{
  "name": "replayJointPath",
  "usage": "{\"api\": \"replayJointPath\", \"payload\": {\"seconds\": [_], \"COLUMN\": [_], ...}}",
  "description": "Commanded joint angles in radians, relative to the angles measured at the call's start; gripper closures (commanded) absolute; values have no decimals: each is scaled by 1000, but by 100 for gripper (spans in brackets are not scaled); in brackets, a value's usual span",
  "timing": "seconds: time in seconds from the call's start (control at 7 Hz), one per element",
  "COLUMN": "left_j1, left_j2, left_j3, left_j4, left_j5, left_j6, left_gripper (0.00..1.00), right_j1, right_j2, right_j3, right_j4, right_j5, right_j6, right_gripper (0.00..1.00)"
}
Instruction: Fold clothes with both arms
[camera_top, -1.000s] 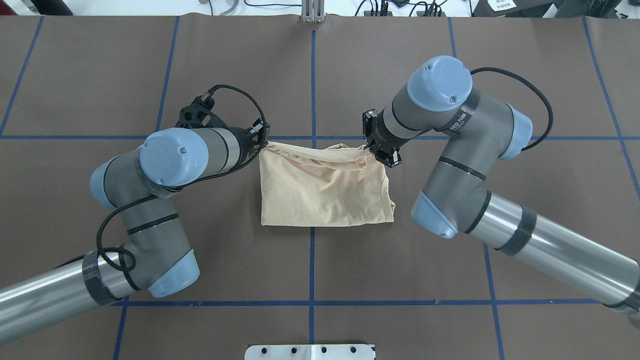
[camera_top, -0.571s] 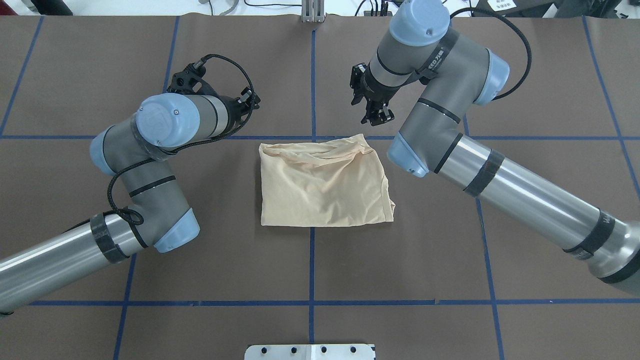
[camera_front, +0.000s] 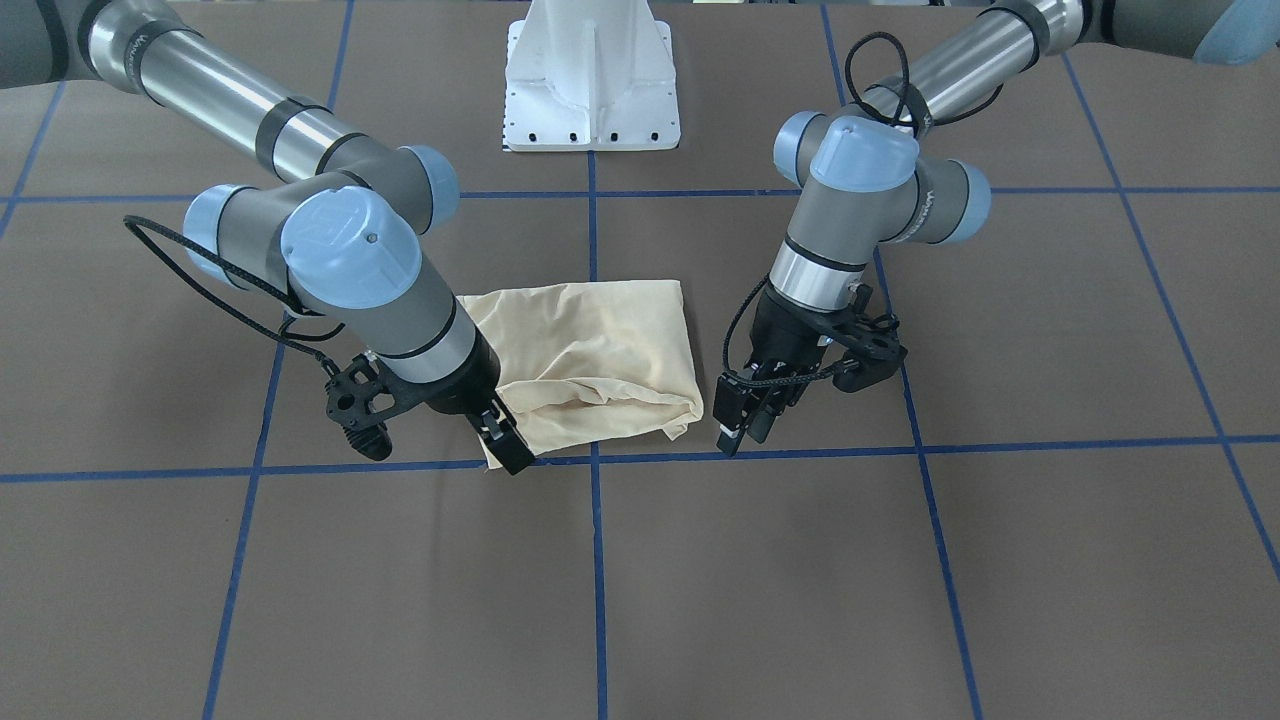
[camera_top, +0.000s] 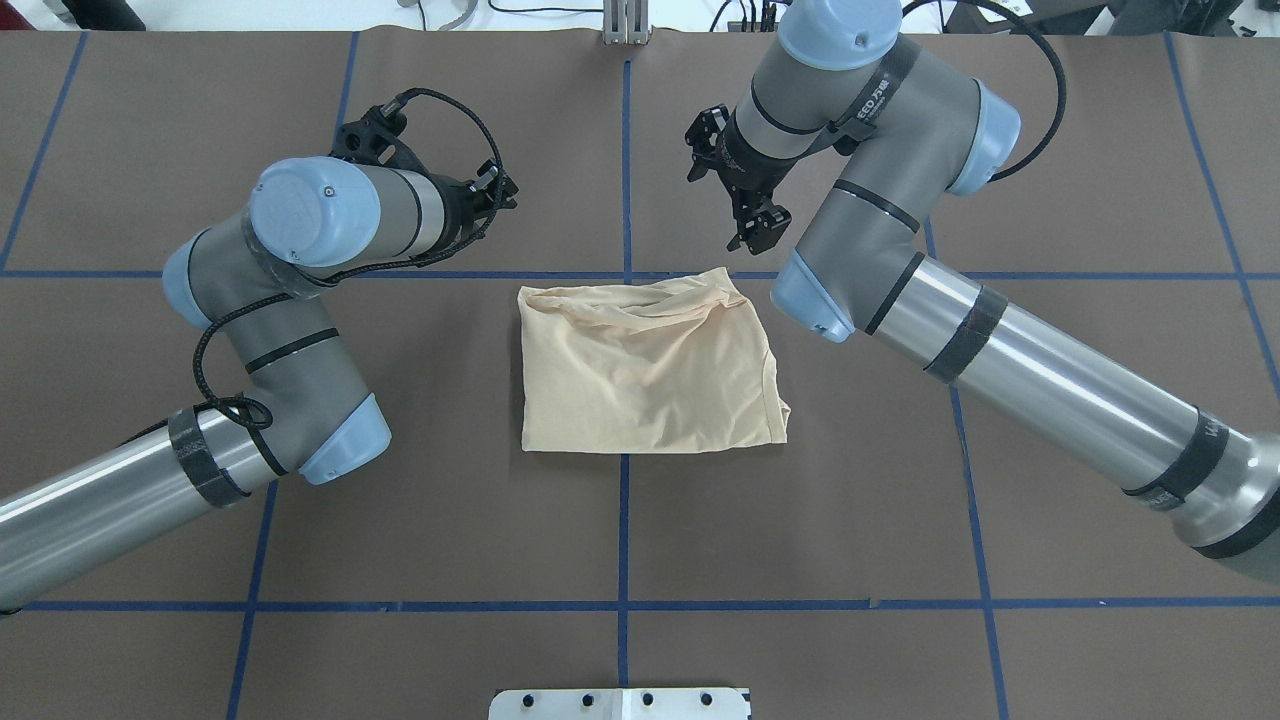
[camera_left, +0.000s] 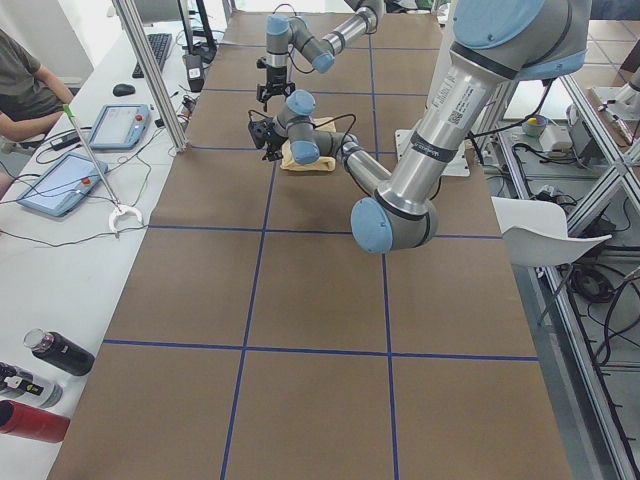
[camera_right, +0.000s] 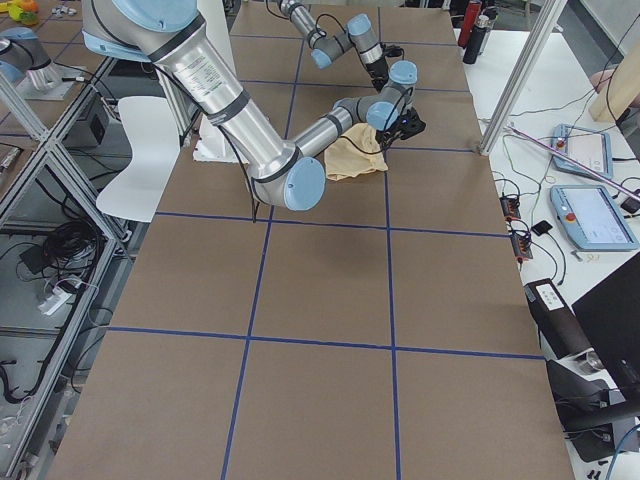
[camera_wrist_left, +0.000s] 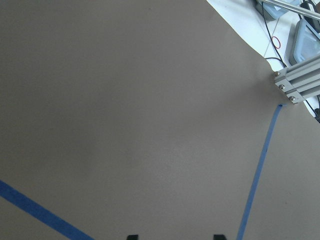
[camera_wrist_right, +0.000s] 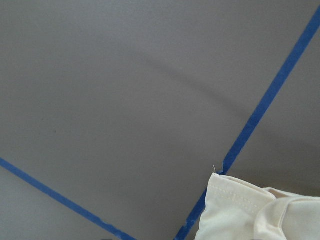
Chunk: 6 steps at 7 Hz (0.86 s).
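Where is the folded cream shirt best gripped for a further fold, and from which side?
Likely the rumpled edge of the shirt, at both corners, from that side: its layers stand raised there, while the opposite edge lies flat.

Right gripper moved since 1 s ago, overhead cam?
Yes. The right gripper left the shirt's far corner and now sits beyond the blue tape line, farther from the robot.

Left arm (camera_top: 285, 380) and right arm (camera_top: 1050, 383) — grey-and-silver, blue-capped, black-cabled.
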<state>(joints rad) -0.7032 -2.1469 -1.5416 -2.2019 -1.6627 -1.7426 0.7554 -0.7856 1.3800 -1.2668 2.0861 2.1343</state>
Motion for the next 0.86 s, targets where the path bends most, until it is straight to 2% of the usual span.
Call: {"api": "replayJointPath", "payload": {"seconds": [0.0, 0.14, 0.29, 0.43, 0.71], "left_j1": [-24, -27, -33, -38, -48], "left_j2": [70, 96, 105, 107, 107], "left_j3": [-102, -135, -149, -147, -147], "left_j4": [10, 14, 14, 14, 14], "left_j5": [-34, -35, -43, -43, -51], "left_j6": [80, 80, 81, 84, 84], "left_gripper": [65, 81, 81, 81, 81], "right_j1": [-94, -109, -138, -183, -208], "right_j2": [-50, -55, -79, -95, -80], "right_j3": [89, 102, 157, 163, 108], "right_j4": [-2, -3, -11, -11, -12], "right_j5": [-105, -107, -107, -136, -219], "right_j6": [-4, -11, -13, -23, -129], "right_gripper": [99, 100, 100, 100, 100]}}
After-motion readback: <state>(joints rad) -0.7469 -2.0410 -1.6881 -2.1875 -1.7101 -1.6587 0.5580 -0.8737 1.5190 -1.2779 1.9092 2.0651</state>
